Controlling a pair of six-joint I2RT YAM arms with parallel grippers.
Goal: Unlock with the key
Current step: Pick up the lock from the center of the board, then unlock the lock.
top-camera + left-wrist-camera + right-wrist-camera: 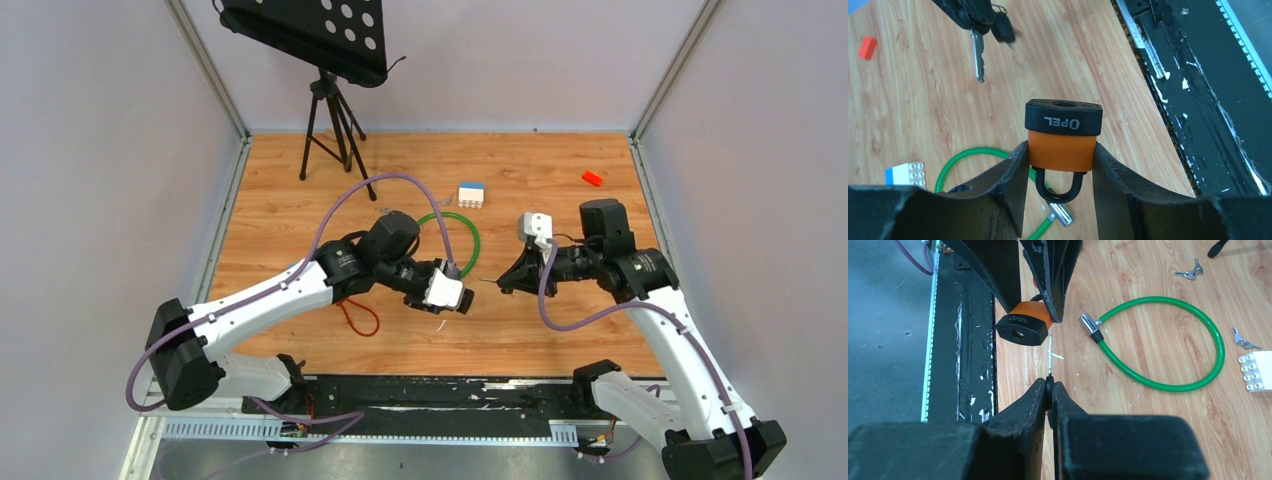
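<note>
My left gripper (pixel 1060 148) is shut on the orange body of a padlock (pixel 1063 142), with a finger pressed on each side. Its black OPEL cap and keyhole face away from my wrist, and the black shackle points back between the fingers. My right gripper (pixel 1049 382) is shut on the black head of a key (pixel 1050 355). The silver blade sticks out toward the padlock (pixel 1023 327). The blade tip lies just right of the keyhole and apart from it. From above, the key (pixel 487 282) spans the small gap between the left gripper (pixel 462 297) and the right gripper (pixel 505 285).
A green cable lock (pixel 455 235) lies on the wooden table behind the grippers. There are also a white-and-blue brick (pixel 471 194), a red block (pixel 592 178), loose spare keys (pixel 1190 274) and an orange cord loop (pixel 360 318). A tripod stand (pixel 330 110) is at the back left. A black rail (pixel 430 395) runs along the near edge.
</note>
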